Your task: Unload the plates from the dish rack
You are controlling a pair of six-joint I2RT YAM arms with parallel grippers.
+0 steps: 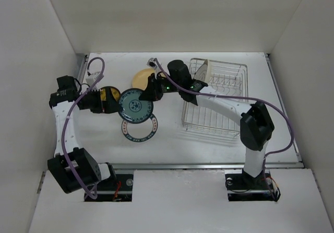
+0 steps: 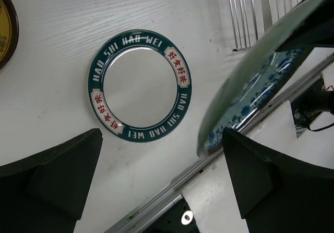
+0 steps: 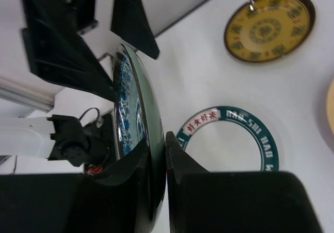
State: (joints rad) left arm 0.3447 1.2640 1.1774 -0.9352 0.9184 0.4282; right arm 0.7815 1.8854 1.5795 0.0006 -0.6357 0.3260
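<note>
While right gripper (image 1: 150, 93) pinches teal plate (image 1: 135, 106) rim | face up, near-level | left gripper (image 1: 115, 106) agape

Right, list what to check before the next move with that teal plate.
1. Right gripper hold on the teal plate: ok, shut on its rim.
2. Left gripper ready to receive: ok, fingers spread wide.
3. Teal plate's rim inside the left gripper's gap: cannot tell; it sits close by one finger.
4. Lettered plate below as a landing spot: ok, flat on the table, nothing on it.
5. Dish rack emptied: not ok, what looks like a pale plate stands at its far left corner.
</note>
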